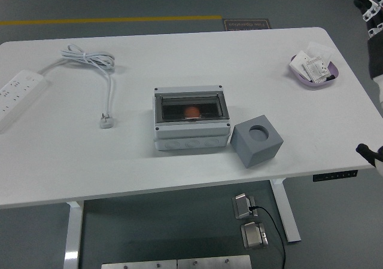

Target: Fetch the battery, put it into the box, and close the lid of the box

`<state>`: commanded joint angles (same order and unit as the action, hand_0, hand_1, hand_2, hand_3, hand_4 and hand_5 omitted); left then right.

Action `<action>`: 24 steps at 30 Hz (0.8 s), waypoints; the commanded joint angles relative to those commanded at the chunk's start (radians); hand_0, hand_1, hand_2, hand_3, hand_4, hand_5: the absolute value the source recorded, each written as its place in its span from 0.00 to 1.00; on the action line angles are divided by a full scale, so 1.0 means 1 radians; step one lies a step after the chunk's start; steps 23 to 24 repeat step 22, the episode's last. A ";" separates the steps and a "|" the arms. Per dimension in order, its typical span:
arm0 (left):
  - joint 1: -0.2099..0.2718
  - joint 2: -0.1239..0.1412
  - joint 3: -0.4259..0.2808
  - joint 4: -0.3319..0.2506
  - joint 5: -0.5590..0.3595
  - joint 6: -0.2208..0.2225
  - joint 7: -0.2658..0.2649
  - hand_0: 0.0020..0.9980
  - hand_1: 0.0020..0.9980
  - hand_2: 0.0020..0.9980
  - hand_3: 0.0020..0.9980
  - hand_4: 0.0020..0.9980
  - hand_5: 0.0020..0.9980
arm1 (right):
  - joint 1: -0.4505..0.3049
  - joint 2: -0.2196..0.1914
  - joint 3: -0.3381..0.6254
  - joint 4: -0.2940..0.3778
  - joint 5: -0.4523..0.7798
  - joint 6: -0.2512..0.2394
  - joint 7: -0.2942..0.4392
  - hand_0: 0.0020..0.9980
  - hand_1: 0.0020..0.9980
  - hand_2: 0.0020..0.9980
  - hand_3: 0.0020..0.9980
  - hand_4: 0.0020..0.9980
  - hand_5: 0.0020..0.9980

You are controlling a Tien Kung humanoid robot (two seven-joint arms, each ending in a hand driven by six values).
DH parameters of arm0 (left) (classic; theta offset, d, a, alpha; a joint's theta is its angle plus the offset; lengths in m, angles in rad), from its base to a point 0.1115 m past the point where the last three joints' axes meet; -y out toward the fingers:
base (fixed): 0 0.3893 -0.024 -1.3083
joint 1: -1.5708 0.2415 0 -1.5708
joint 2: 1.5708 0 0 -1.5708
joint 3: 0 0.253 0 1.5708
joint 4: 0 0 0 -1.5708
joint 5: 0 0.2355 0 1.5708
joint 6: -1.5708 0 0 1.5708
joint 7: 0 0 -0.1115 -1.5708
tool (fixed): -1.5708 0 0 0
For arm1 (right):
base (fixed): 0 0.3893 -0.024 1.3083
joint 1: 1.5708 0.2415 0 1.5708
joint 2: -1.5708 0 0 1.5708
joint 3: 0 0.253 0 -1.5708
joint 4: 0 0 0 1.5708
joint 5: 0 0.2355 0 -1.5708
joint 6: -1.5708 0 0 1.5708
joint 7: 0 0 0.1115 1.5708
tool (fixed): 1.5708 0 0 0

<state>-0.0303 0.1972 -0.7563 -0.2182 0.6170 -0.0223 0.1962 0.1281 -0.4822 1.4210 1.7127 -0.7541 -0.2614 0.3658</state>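
Note:
A grey box [191, 119] stands at the table's middle, its smoky see-through lid [191, 108] lying flat and shut. Through the lid shows a small orange round thing [191, 112], which may be the battery. My right hand [371, 10] hangs at the picture's top right corner, off the table's right edge and far from the box. Its fingers are stretched out and hold nothing. Most of that hand is cut off by the frame. A dark part of the right arm [366, 152] pokes in at the lower right edge. The left arm does not show.
A grey cube with a round hole [257, 140] sits just right of the box. A purple dish of white packets [314, 69] is at the back right. A white power strip [18, 92] and its coiled cable with plug [108, 121] lie on the left.

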 joint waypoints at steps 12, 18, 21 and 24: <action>0.013 0.000 -0.012 -0.002 0.014 0.002 0.009 0.61 0.62 0.59 0.60 0.62 0.22 | 0.014 -0.001 0.000 0.003 -0.027 -0.013 0.022 0.88 0.74 0.78 0.98 0.86 0.56; 0.010 0.002 -0.014 -0.002 0.016 0.002 0.008 0.61 0.62 0.59 0.60 0.62 0.22 | 0.013 -0.001 -0.006 0.001 -0.011 -0.012 0.032 0.91 0.83 0.87 0.67 0.86 0.59; 0.009 0.003 -0.012 -0.002 0.014 0.001 0.006 0.61 0.62 0.59 0.60 0.62 0.22 | 0.011 -0.001 -0.008 0.002 -0.003 -0.011 0.039 0.91 0.83 0.88 0.70 0.86 0.62; 0.008 0.003 -0.012 -0.002 0.015 0.001 0.006 0.61 0.62 0.59 0.60 0.62 0.22 | 0.010 -0.001 -0.008 0.001 0.000 -0.010 0.042 0.91 0.83 0.88 0.70 0.86 0.62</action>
